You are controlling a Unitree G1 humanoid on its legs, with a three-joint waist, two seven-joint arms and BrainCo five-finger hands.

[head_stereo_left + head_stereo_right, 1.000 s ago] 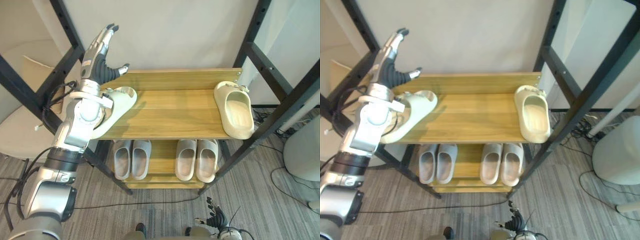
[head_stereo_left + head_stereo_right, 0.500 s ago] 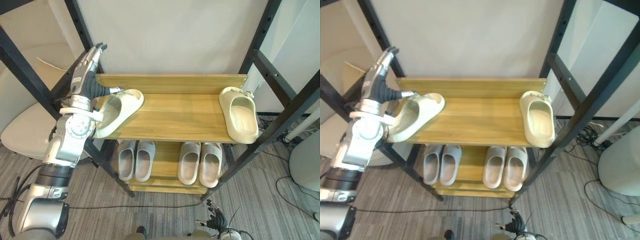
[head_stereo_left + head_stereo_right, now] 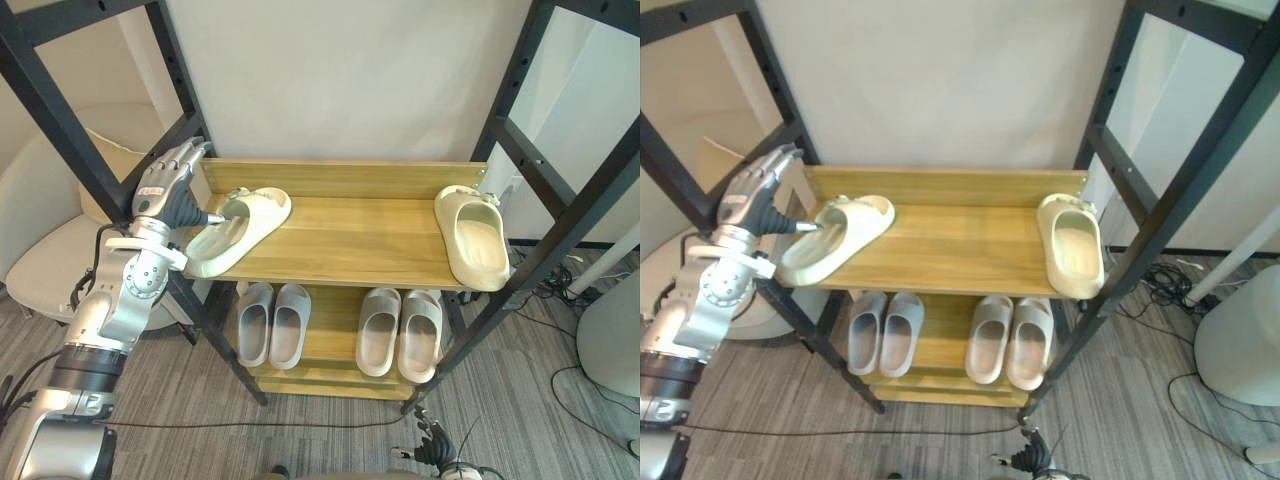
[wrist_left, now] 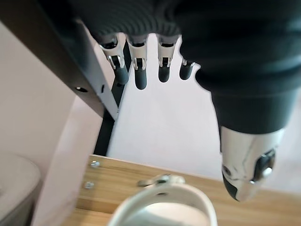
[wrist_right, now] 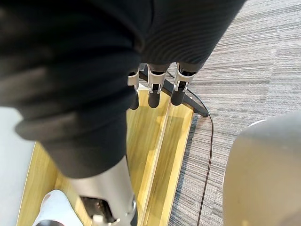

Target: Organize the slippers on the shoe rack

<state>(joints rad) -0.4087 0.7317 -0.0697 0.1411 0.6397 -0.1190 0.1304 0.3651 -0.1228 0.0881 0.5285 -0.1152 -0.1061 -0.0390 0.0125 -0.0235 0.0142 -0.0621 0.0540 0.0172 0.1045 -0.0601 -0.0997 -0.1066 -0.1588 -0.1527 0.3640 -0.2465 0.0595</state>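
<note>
Shoe rack (image 3: 512, 130): two wooden shelves in a black frame, standing on the grey floor (image 3: 300, 430).
Upper shelf (image 3: 350, 235): left cream slipper (image 3: 235, 232) lies angled at the left end, one end overhanging the corner; right cream slipper (image 3: 472, 237) lies at the right end, well apart; lower shelf (image 3: 330, 315): left grey pair (image 3: 272, 322) beside right grey pair (image 3: 402, 330).

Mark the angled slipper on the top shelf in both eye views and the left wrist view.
Left eye view: slipper at the left end of the top shelf, heel at the front-left corner, beside the left hand.
Right eye view: same spot, left of centre.
Left wrist view: its rim on the wood, just past the thumb.
Shared landmark: the shelf's back board.
</note>
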